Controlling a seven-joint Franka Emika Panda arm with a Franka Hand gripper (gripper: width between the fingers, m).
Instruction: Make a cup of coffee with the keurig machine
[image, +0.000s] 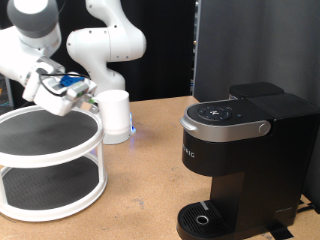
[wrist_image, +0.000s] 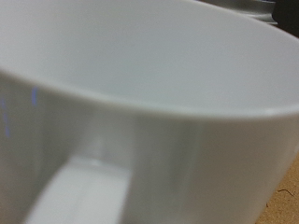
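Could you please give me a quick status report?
Gripper at the mug, grip unclear. Mug on table, apart from coffee machine. Nothing between them.

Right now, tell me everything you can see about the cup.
The cup is a plain white, glossy-looking cylindrical mug standing upright on the brown table, between the white two-tier stand and the black brewer. The tool is right against its side; the wrist view fills with its rim, wall and handle.
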